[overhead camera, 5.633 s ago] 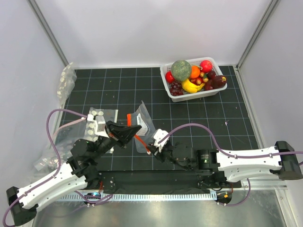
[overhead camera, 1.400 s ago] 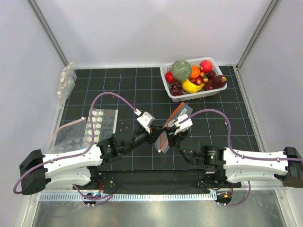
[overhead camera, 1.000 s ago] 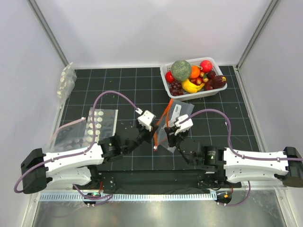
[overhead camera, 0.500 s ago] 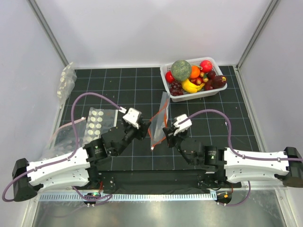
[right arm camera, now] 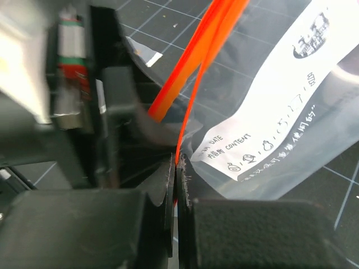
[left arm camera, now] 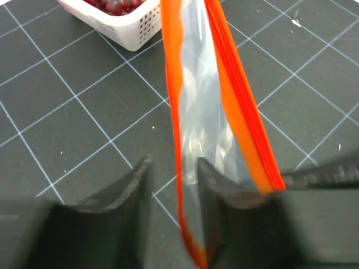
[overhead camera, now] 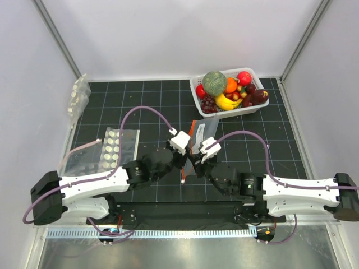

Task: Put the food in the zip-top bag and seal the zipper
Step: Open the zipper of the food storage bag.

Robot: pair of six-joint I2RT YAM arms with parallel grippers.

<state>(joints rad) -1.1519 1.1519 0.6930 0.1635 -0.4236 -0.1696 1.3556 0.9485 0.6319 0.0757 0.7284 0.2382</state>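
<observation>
- At the left gripper (left arm camera: 174, 168): released, fingers (left arm camera: 140, 190) standing apart, one orange lip of the zipper (left arm camera: 238, 101) running down between them, pinched by neither (clamped tight only a second ago).
- At the right gripper (right arm camera: 175, 168): clenched on the other, thin orange lip. Shifted a little sideways over the last second.
- Between the two: zip-top bag (left arm camera: 199, 112) held up off the mat (overhead camera: 140, 101), edge-on, mouth gaping a little, nothing seen inside the clear film.
- Just changed on the left: let go, backed off to its own side half a second ago, then returned close against the bag with jaws parted. Reads as a regrasp, aimed at a single lip rather than both together.
- Meaning for the task: probably about to spread the mouth; not yet wide enough for a ball, nothing loaded, nothing sealed.
- Further out: food (overhead camera: 244, 78) all in the white basket (overhead camera: 231, 114) at the far right of the mat, well apart from the bag and untouched.
</observation>
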